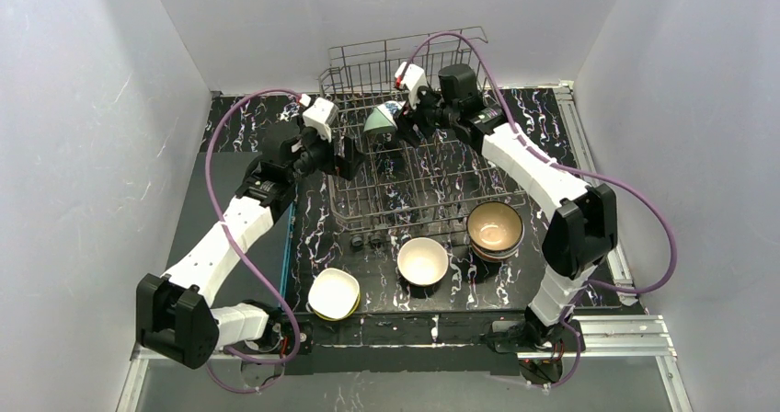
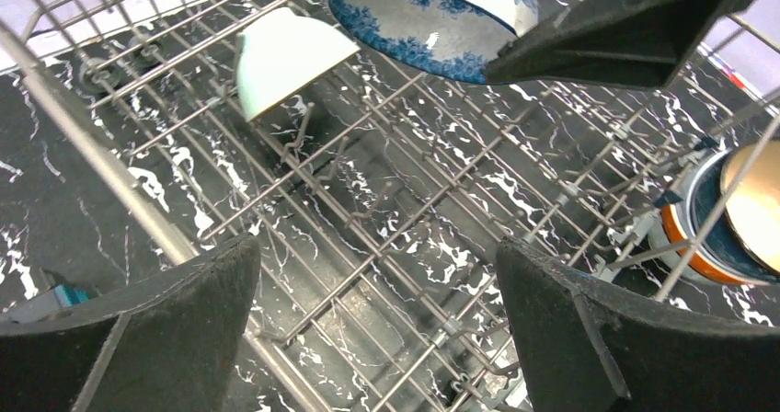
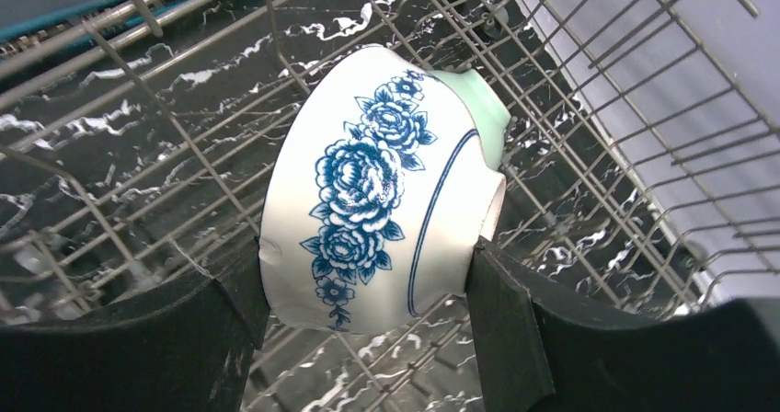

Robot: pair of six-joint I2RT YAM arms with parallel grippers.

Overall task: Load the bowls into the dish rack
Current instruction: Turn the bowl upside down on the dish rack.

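The right end effector [image 3: 368, 246] holds a white ceramic bowl with blue painted flowers [image 3: 359, 173]. The bowl is tipped on its side, with one finger at its rim and the other at its foot ring. It hangs inside the large grey wire dish rack [image 1: 432, 177], towards the far middle. A plain mint-green bowl [image 2: 281, 62] lies on its side among the tines just behind it; whether the two touch is unclear. The left end effector [image 2: 377, 246] is spread wide and empty over the left part of the rack floor, apart from both bowls. On the black, white-veined surface [image 1: 377, 279], near of the rack, are three groups:
- Left: a white bowl [image 1: 333, 292] with a yellowish rim showing beneath it.
- Middle: one cream-white bowl [image 1: 423, 261].
- Right: a stack topped by a tan-lined bowl [image 1: 495, 228], with orange and blue rims below. The number of bowls in it is unclear.
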